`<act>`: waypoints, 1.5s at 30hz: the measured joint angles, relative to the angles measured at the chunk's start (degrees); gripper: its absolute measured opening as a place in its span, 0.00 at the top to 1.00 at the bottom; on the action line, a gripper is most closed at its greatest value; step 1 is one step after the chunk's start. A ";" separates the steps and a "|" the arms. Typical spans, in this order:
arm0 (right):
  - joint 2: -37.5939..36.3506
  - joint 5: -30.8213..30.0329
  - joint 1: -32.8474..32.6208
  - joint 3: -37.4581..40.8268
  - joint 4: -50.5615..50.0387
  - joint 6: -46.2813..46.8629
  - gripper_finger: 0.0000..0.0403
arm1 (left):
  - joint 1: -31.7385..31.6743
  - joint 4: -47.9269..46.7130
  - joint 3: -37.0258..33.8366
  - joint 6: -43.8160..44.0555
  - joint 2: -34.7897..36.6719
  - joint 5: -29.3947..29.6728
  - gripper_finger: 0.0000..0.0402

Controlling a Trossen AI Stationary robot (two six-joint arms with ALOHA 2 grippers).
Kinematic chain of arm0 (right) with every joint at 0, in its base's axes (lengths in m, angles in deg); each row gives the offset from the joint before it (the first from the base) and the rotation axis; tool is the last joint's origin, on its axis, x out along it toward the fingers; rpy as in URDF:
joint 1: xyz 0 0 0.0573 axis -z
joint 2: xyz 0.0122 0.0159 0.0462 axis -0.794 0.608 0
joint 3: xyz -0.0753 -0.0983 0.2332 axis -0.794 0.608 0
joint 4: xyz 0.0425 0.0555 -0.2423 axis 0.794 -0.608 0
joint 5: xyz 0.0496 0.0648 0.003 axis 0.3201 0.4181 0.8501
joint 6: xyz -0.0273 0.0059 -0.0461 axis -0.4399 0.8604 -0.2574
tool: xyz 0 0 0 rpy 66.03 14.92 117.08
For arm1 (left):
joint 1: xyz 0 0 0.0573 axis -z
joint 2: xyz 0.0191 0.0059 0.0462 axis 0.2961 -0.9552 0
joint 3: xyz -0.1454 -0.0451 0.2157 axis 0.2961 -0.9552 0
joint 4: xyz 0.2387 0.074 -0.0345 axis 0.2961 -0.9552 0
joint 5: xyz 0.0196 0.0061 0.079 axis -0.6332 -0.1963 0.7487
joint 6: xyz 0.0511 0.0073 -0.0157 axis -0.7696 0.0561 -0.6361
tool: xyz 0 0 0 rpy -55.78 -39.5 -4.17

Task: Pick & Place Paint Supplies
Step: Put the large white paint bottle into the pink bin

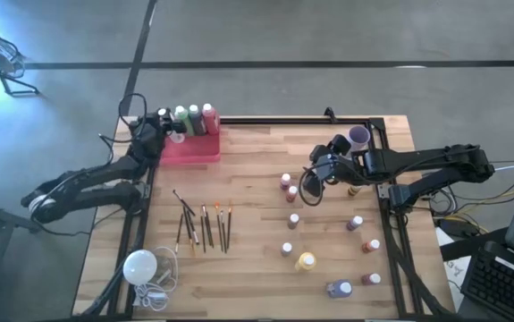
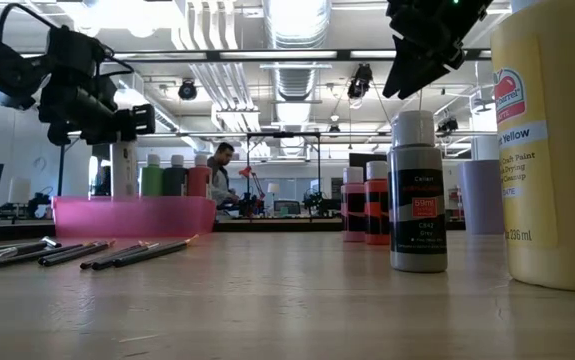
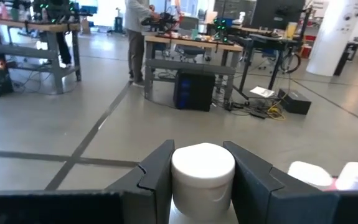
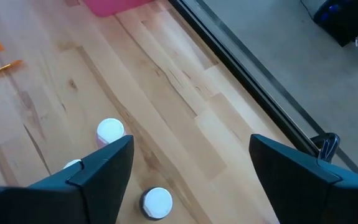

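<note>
A pink tray (image 1: 194,148) sits at the table's far left edge, with green, dark and red white-capped bottles (image 1: 195,117) standing in it. My left gripper (image 1: 164,122) is at the tray's left end, shut on a white-capped paint bottle (image 3: 202,171). My right gripper (image 1: 315,170) hovers open over the table's right half, above two small reddish bottles (image 1: 288,186); their white caps (image 4: 110,129) show between and beside its fingers (image 4: 113,165). Several thin brushes (image 1: 203,225) lie flat near the middle left. My left gripper pinches the bottle at its white cap (image 3: 202,163), one finger (image 3: 160,171) on each side, coming level from the table's left side. The bottle is upright (image 2: 122,168). It is lifted clear of the tray's floor.
Loose bottles stand across the right half: a yellow one (image 1: 306,261), a purple one (image 1: 339,288), and several tiny ones (image 1: 355,222), with a larger purple cup at the far right. A white bulb with a cord (image 1: 140,266) lies at the near left corner.
</note>
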 joint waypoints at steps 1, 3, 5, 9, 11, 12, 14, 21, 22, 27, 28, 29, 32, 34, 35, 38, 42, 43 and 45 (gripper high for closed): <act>0.00 0.00 0.00 0.00 0.01 0.02 0.24 | 0.38 0.61 0.00 -0.70 -0.37 0.30 0.69; 0.00 -0.02 0.00 0.00 0.01 0.07 0.25 | 1.05 0.94 0.00 -0.88 -0.88 0.61 0.69; 0.00 -0.02 0.00 0.00 0.05 0.03 0.26 | 1.86 1.00 0.00 -0.53 -1.68 1.15 0.69; 0.00 -0.02 0.00 0.00 1.03 -0.15 0.29 | 3.97 0.94 0.00 -0.45 -3.26 1.40 0.69; 0.00 -0.01 0.00 -0.02 1.23 -0.23 0.30 | 5.14 1.58 0.00 -0.45 -3.99 1.26 0.69; 0.00 -0.01 0.00 -0.02 1.22 -0.25 0.30 | 5.85 2.17 0.00 -0.49 -4.29 1.06 0.69; 0.00 -0.01 0.00 -0.02 1.23 -0.27 0.31 | 7.46 4.15 0.16 -1.13 -4.95 0.02 0.69; 0.00 -0.02 0.00 -0.02 1.25 -0.43 0.34 | 10.58 6.87 3.20 -6.32 -7.95 -3.09 0.69; 0.00 -0.02 0.00 -0.02 1.27 -0.42 0.35 | 10.65 6.94 3.76 -6.52 -8.58 -3.82 0.69; 0.00 -0.02 0.00 -0.02 1.26 -0.42 0.37 | 10.63 7.23 5.72 -6.77 -12.13 -6.45 0.69; 0.00 -0.02 0.00 -0.02 1.25 -0.42 0.37 | 10.63 7.86 5.86 -7.01 -12.86 -6.62 0.69; 0.00 -0.02 0.00 -0.02 1.25 -0.42 0.37 | 10.63 8.92 5.88 -7.33 -13.61 -6.64 0.69; 0.00 0.00 -0.02 -0.02 1.25 -0.42 0.38 | 10.28 12.83 5.88 -7.52 -15.92 -6.65 0.69; 0.00 -0.02 -0.02 -0.02 1.25 -0.42 0.38 | 9.95 13.47 5.88 -7.80 -17.14 -6.02 0.69; 0.00 -0.02 -0.02 -0.02 1.25 -0.42 0.38 | 9.77 13.37 5.88 -7.83 -17.64 -5.21 0.69; 0.00 0.00 -0.02 -0.02 1.23 -0.42 0.38 | 9.44 13.18 5.53 -7.94 -18.51 -0.47 0.69; 0.00 0.00 -0.02 0.00 1.23 -0.42 0.35 | 9.41 13.28 3.97 -7.67 -18.00 5.61 0.69; 0.00 0.00 -0.02 0.00 1.22 -0.42 0.34 | 9.41 13.29 3.54 -7.53 -17.62 6.84 0.69; 0.00 -0.01 -0.02 0.06 1.23 -0.47 0.32 | 9.41 13.46 2.63 -7.41 -16.73 8.73 0.69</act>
